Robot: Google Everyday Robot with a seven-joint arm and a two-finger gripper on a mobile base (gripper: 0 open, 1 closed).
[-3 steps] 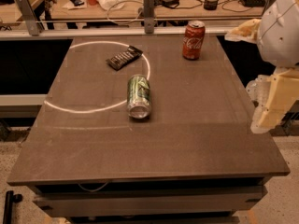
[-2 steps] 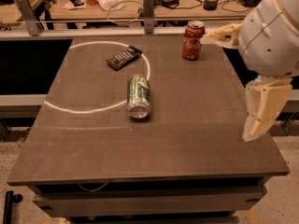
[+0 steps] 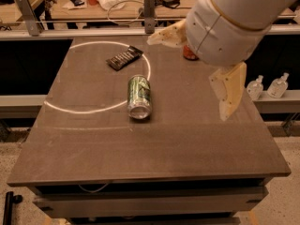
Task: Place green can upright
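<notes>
Gripper (image 3: 187,78) has swung left over the tabletop's (image 3: 154,153) far right corner, jaws wide, empty | green can (image 3: 139,95) lies sideways, well inside every edge | red can (image 3: 189,55) mostly hidden

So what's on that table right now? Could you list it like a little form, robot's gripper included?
green can: lying on its side, mid-table, over the white circle's line
red can: far side, mostly hidden behind the arm
dark snack packet: flat, inside the circle
gripper: over the table's right half, open, holding nothing, apart from the green can
task status: green can not yet upright
</notes>
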